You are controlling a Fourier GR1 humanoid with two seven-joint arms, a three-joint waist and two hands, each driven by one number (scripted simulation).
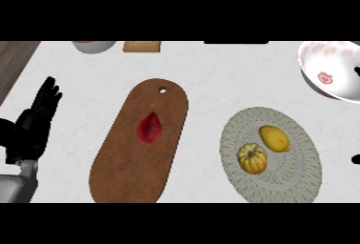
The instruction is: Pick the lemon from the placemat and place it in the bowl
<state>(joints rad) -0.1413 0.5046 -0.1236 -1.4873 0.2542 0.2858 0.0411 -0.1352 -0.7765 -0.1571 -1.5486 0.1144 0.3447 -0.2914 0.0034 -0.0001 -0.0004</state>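
Two fruits on placemat: a lemon (275, 138) and a small ribbed squash (252, 158) lie on the round grey placemat (304, 179), at the right of the tabletop (211, 71).
Lemon: yellow, oval, on the upper middle part of the placemat; its long side goes from upper left to lower right. It lies just beside the squash, up and to the right of it; I cannot tell if they touch. No hand touches it.
Squash: yellow with darker ribs, lower and more to the left on the placemat.
Bowl: the bowl (337, 71) is white with red marks inside; it stands at the upper right corner, cut by the edge of the view, well apart from the lemon.
Board: a long brown cutting board (119, 167) with a hole near its top lies in the middle, left of the placemat. One red pointed thing (150, 127) lies on it.
Left robot hand: the left robot hand (32, 126) shows at the left edge, fingers straight and pointing up, holding nothing, resting.
Right robot hand: only two small black pieces show at the right edge, one over the bowl and one lower down; I cannot tell what they are or their state.
Far edge: another vessel (94, 45) and a tan thing (142, 46) are half cut by the upper edge.
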